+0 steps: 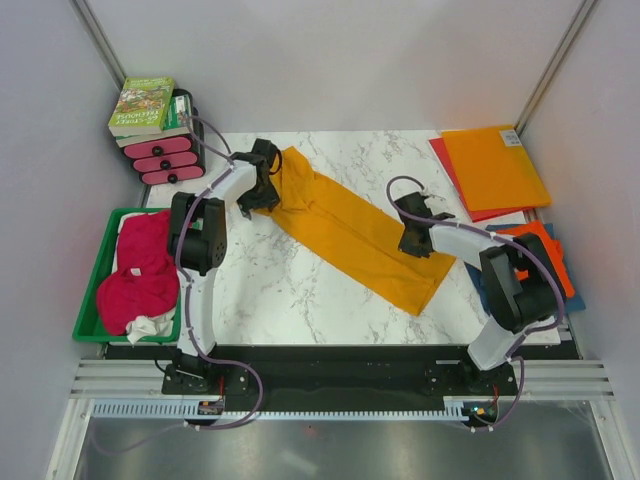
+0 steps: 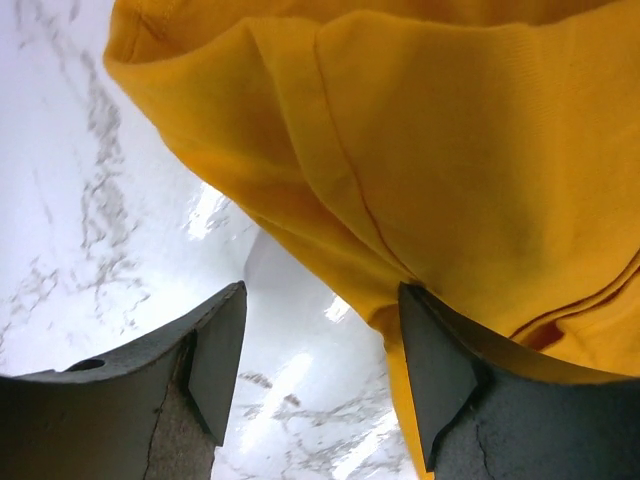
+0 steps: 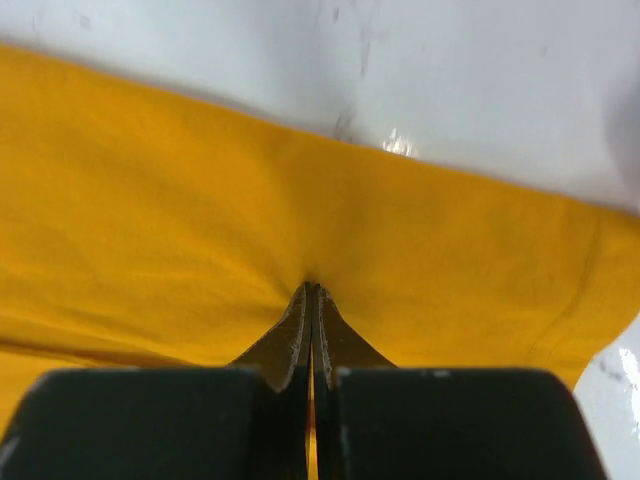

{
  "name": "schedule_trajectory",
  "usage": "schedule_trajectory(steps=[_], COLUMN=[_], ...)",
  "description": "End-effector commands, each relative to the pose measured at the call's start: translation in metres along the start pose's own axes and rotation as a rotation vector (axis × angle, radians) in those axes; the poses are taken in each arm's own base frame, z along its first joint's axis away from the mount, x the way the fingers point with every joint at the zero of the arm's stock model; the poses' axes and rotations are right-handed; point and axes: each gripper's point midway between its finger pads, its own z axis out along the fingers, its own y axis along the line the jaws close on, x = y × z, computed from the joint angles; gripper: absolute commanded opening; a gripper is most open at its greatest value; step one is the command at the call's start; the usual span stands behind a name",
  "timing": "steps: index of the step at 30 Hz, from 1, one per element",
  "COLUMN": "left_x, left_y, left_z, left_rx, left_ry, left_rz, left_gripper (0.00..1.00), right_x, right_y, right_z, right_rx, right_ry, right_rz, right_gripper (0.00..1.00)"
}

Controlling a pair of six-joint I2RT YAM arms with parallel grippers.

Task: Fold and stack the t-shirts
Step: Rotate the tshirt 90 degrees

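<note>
Between the right jaws, pressed fully together, a pinch of the golden-orange t-shirt (image 3: 200, 200) was held, and the cloth was puckered at their tips. The left jaws were set well apart with nothing clamped. Bare marble surface (image 2: 100, 200) was seen in their gap, and the shirt's seamed edge was touched by one of them only. From the left jaws to the right jaws the shirt was laid out as a long slanting band on the surface.

Just outside the right jaws, a red-orange t-shirt (image 1: 548, 245) and a blue t-shirt (image 1: 476, 282) were partly hidden by the right arm (image 1: 500, 270). Farther beyond them, an orange sheet (image 1: 493, 165) was lying flat over a red sheet (image 1: 445, 155). Well outside the left jaws, a magenta-pink t-shirt (image 1: 140, 270) was heaped in a green tray (image 1: 92, 290). Beyond that, books (image 1: 143, 105) were stacked on pink boxes (image 1: 160, 160).
</note>
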Motion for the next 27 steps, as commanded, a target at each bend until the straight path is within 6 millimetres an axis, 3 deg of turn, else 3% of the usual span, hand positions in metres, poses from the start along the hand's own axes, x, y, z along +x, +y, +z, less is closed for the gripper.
schedule_trajectory(steps=[1,3,7,8,9,10,12,19,22,24,25,26,27], left_x=[0.0,-0.005,-0.014,-0.012,-0.018,-0.013,-0.012,-0.02,-0.03,-0.043,-0.048,-0.052,-0.064], left_y=[-0.017,-0.03,-0.083,-0.089,-0.108,-0.115,-0.13,-0.147,-0.149,-0.145,-0.145,-0.141,-0.136], left_z=[0.007,0.004,-0.009,-0.014,-0.028,-0.024,-0.035,-0.041,-0.044,-0.054,-0.06,-0.061,-0.078], left_rx=[-0.004,0.029,0.158,0.169,0.231,0.24,0.299,0.392,0.438,0.443,0.449,0.432,0.43], left_ry=[0.025,0.015,0.024,0.038,0.017,0.029,0.027,0.029,0.031,-0.001,-0.017,-0.038,-0.087], left_rz=[0.085,0.114,0.206,0.227,0.244,0.266,0.274,0.265,0.227,0.198,0.191,0.189,0.179], left_gripper=[0.69,0.69,0.67,0.66,0.66,0.66,0.66,0.66,0.67,0.68,0.69,0.7,0.71], right_x=[0.067,0.082,0.119,0.127,0.137,0.143,0.159,0.194,0.19,0.163,0.143,0.12,0.108], right_y=[-0.004,0.0,0.018,0.023,0.031,0.036,0.051,0.093,0.106,0.106,0.104,0.11,0.107], right_z=[-0.019,-0.025,-0.038,-0.042,-0.045,-0.047,-0.054,-0.076,-0.085,-0.093,-0.093,-0.106,-0.111], right_rx=[-0.036,-0.059,-0.133,-0.156,-0.174,-0.187,-0.222,-0.313,-0.337,-0.302,-0.269,-0.285,-0.275], right_ry=[0.14,0.164,0.216,0.233,0.243,0.249,0.279,0.323,0.293,0.201,0.115,0.055,0.024], right_rz=[-0.058,-0.078,-0.135,-0.149,-0.181,-0.194,-0.234,-0.322,-0.34,-0.322,-0.311,-0.281,-0.287], right_gripper=[0.0,0.0,0.0,0.0,0.0,0.0,0.0,0.0,0.0,0.0,0.0,0.01,0.02])
